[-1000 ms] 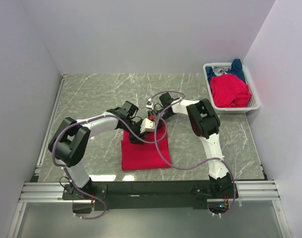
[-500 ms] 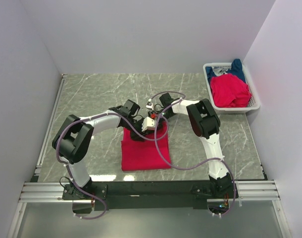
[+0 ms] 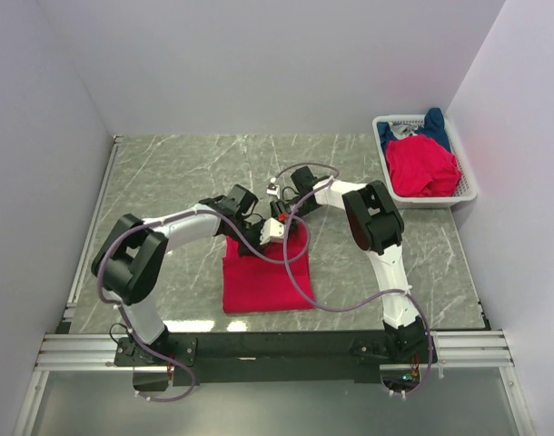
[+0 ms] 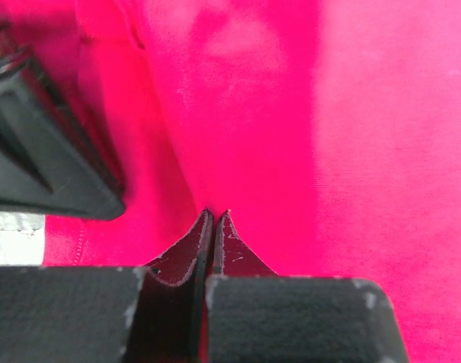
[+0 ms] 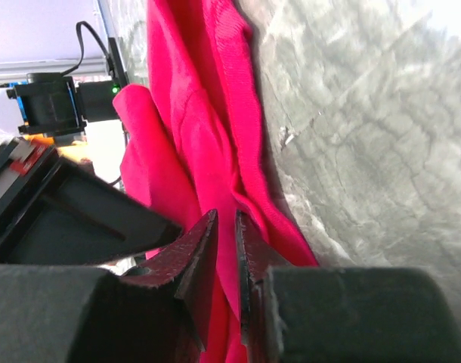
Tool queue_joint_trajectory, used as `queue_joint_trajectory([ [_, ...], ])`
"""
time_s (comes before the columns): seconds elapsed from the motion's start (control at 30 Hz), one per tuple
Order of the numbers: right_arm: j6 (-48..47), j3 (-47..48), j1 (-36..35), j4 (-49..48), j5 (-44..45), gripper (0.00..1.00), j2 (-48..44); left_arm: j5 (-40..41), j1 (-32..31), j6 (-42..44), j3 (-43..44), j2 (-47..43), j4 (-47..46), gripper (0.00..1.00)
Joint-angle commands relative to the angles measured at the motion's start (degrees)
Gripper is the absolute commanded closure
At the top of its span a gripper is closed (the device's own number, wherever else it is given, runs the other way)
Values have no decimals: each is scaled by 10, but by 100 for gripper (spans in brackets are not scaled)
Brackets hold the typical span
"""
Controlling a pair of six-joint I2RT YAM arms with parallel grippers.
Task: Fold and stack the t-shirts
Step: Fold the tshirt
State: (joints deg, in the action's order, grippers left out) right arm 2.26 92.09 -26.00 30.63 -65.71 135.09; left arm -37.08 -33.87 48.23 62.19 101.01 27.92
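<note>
A bright red t-shirt (image 3: 266, 277) lies folded into a rectangle on the marble table, near the front middle. Both grippers meet at its far edge. My left gripper (image 3: 262, 238) (image 4: 214, 213) is shut, its tips pressed into the red cloth (image 4: 351, 113) with a crease running from them and a thin sliver of cloth between the fingers. My right gripper (image 3: 284, 218) (image 5: 224, 215) is shut on a raised fold of the same shirt (image 5: 193, 128), with red cloth showing between its fingers. Each wrist view shows the other gripper's black body close on the left.
A white mesh basket (image 3: 468, 186) stands at the back right corner, holding a crumpled red shirt (image 3: 422, 168) and a dark blue one (image 3: 433, 125). White walls close in the table (image 3: 168, 173) on the left, back and right.
My left gripper has closed from open to shut at the shirt's far edge. The right gripper has kept its grip and shifted only slightly.
</note>
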Motion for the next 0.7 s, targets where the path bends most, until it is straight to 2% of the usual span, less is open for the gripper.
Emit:
queue_joint_trajectory([
  [0.0,-3,33,-1,-8,4,78,-13,-2,-16,17,-11,-56,-14,99],
  [0.33,-1,49,-1,17,-14,78,65,26,-17,14,0,-99,-65,100],
  [0.67,-9,43,-1,26,-26,78,72,74,-10,33,6,-81,-140,100],
])
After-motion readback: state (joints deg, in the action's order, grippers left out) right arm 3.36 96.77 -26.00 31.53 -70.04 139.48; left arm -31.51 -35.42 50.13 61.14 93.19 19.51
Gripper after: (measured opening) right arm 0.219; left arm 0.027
